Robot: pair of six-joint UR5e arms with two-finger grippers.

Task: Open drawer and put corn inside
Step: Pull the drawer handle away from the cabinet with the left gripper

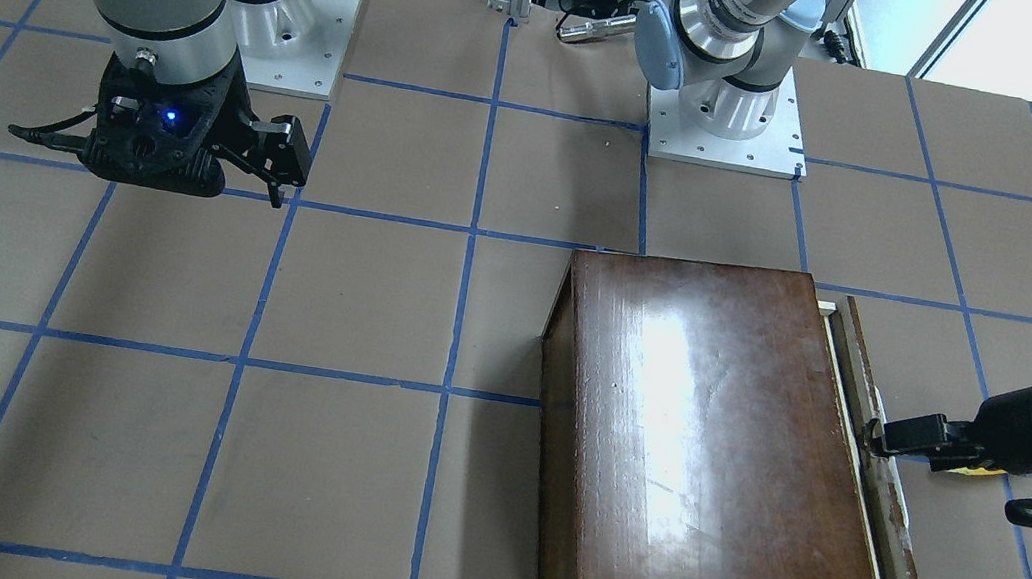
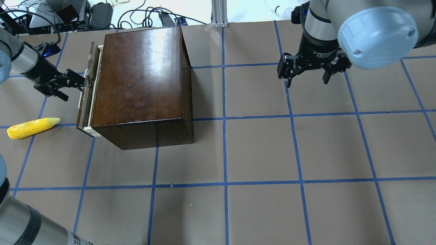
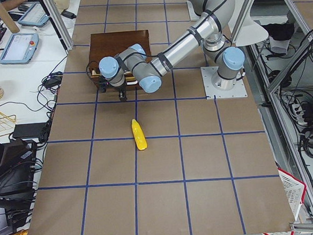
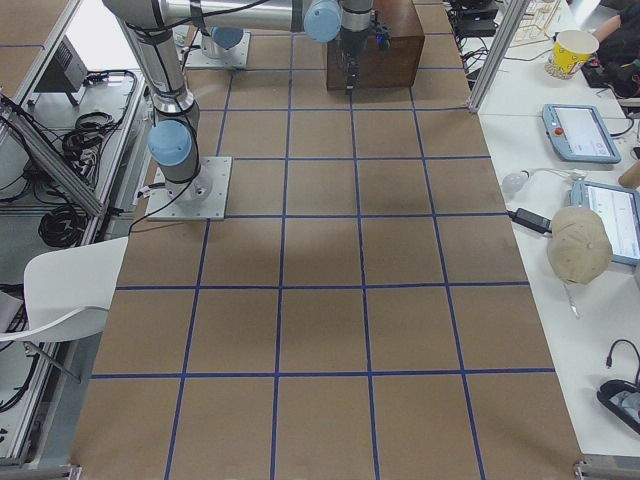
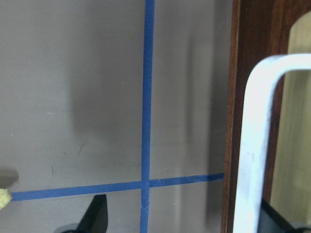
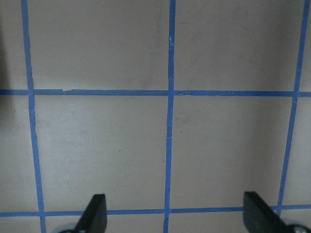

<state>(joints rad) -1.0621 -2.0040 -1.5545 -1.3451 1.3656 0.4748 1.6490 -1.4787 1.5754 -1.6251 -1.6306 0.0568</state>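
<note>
The glossy dark-brown box (image 2: pixel 139 78) stands on the table's left half. Its drawer (image 2: pixel 88 88) is out by a narrow gap, and a strip of pale wood shows behind the chipped front panel (image 1: pixel 877 451). My left gripper (image 2: pixel 81 83) is open at the panel's white handle (image 5: pixel 257 145). The handle lies between the fingers, close to the one on the drawer's side (image 5: pixel 277 218). The yellow corn (image 2: pixel 32 127) lies on the table in front of the drawer, apart from it. My right gripper (image 2: pixel 306 81) is open and empty above the far right of the table.
The table (image 2: pixel 259 149) is brown paper with a blue tape grid. The arm bases (image 1: pixel 726 127) stand at the robot's edge. Cables and desks with tablets (image 3: pixel 17 46) lie beyond the table's far edge.
</note>
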